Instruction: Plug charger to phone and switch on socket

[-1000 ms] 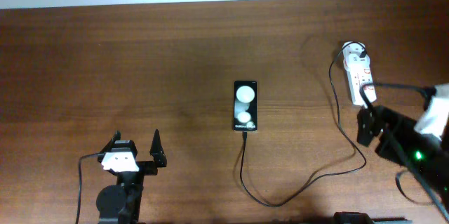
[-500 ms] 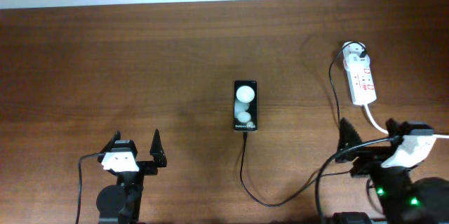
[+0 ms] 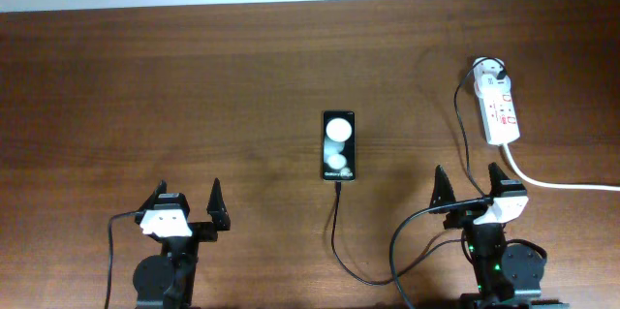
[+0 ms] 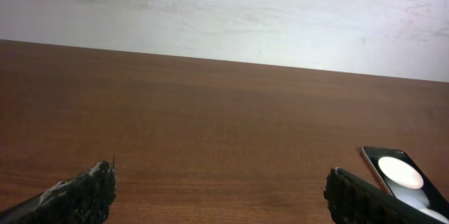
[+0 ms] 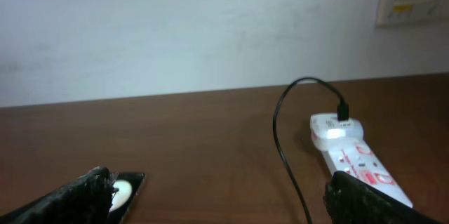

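While both arms sit low in the frame, the job looks close to done, I think. The phone (image 3: pixel 339 144) lies flat in the middle of the table (image 3: pixel 194 77). The charger (image 3: pixel 334 222) is a thin black wire that touches the phone's bottom edge. It loops down, then climbs to the right into the top end of the socket (image 3: pixel 499 110), the white strip at the upper right. I cannot tell if the switch is on. If it needs a push, the right arm is the one to use, since it is nearer. It should go up the frame to the strip, bring its fingers together, and press the switch from above with one tip. It should press gently, so the strip does not slide and tug the wire out of the phone. It should also keep off the thick white cord (image 3: pixel 562 185) that runs to the right edge. The left gripper (image 3: pixel 187 193) rests at the lower left, well apart from the phone, pointing up the frame. Its fingers are spread and hold nothing. The right gripper (image 3: pixel 468 178) rests at the lower right, below the socket, also pointing up. Its fingers are spread wide with nothing between them.
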